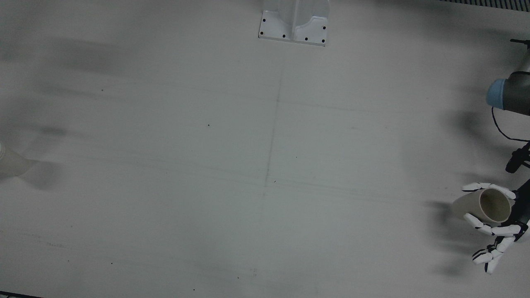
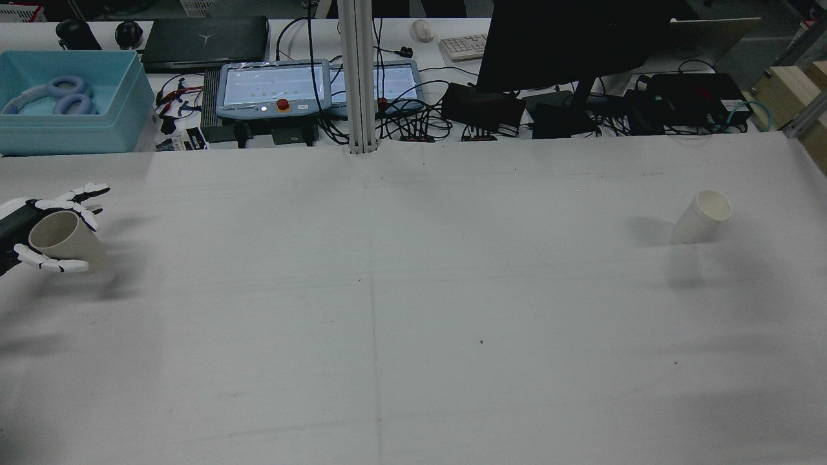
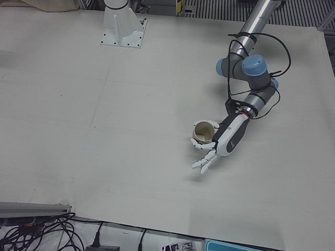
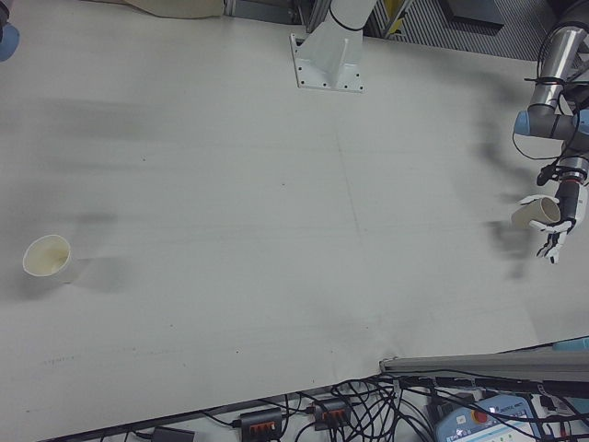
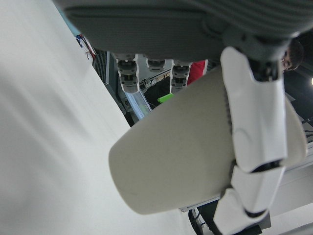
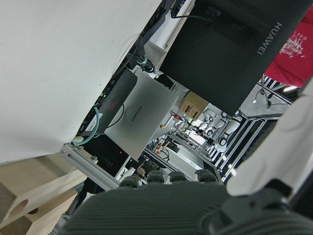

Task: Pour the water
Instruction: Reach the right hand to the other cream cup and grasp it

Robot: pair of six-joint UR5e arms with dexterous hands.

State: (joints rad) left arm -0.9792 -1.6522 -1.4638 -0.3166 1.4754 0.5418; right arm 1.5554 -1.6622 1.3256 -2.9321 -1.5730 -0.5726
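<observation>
Two paper cups, well apart. The tan cup (image 2: pixel 61 239) sits at the far left edge of the rear view, inside the left hand (image 2: pixel 39 236); the white cup (image 2: pixel 701 216) stands alone on the right half, upright as far as I can tell, nothing near it. Both look like thin paper: light, easily crushed at the wall, easy to tip when empty, and soft enough near the rim to oval under a squeeze. Best hold, I judge, is around the mid-wall with fingers spread on opposite sides and light pressure, clear of the rim so the mouth stays free for pouring. Whether the tan cup holds water is not visible; its mouth shows only a tan interior in the front view. The left hand is partly closed around the tan cup: in the left hand view one finger (image 5: pixel 257 127) lies along its wall, and in the front view white fingers (image 1: pixel 482 223) curl on both sides of it. The cup leans, mouth tipped toward the arm. Left forearm comes in low from the table's edge, wrist roughly level. The right hand shows only in its own camera as a dark palm edge and knuckle stubs; how far it is open I cannot tell.
</observation>
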